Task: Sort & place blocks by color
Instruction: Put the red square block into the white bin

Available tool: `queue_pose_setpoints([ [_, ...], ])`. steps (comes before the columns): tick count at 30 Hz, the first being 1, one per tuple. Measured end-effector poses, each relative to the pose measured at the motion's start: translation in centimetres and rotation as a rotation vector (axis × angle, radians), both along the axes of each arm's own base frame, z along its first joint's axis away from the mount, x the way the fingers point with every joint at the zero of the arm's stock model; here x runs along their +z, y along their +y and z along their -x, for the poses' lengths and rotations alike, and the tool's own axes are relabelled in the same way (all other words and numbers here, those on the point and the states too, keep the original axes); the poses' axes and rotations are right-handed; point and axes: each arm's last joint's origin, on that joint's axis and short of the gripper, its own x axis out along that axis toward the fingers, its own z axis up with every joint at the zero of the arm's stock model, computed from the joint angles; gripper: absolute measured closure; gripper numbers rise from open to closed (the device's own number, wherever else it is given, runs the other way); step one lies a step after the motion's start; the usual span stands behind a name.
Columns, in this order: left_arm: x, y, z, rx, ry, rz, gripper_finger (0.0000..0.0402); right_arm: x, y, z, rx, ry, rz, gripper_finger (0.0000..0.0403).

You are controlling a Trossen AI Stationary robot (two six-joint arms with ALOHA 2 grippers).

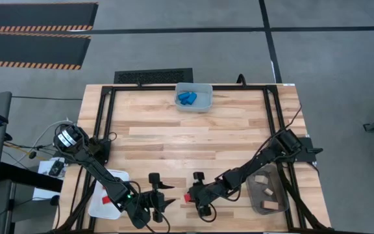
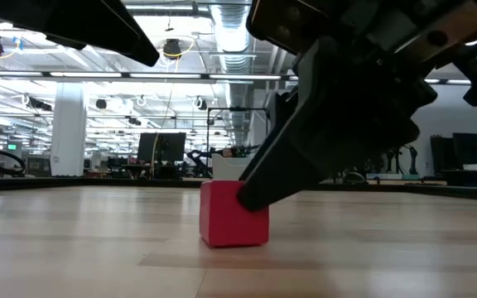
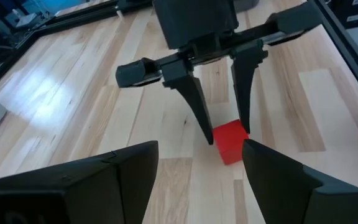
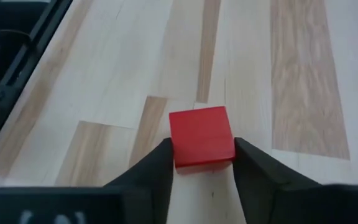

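Right end effector [image 4: 201, 163] pinches a small red wooden cube [image 4: 201, 135] squarely on the worktop [image 1: 200, 133]; left end effector [image 1: 163, 195] gapes, empty, opposite.

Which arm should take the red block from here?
Right. Its claw already has the red block between its fingers on the table; the left claw sits open, apart from it.

block [image 4: 201, 135] between right jaws, on table [image 1: 193, 140] | left gripper [image 1: 163, 195] beside
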Motion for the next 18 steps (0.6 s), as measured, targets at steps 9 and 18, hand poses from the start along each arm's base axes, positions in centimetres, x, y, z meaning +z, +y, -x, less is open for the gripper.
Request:
queue_pose_setpoints([
  [9, -0.2, 0.3, 0.1, 0.046, 0.01, 0.044, 0.0177, 6.4, -0.4, 1.3, 0.031, -0.106, -0.003, 0.0253],
  [18, 0.5, 0.8, -1.1, 0.096, -0.09, 0.042, 0.0177, 10.1, -1.3, 2.2, -0.019, -0.222, 0.078, 0.0253],
])
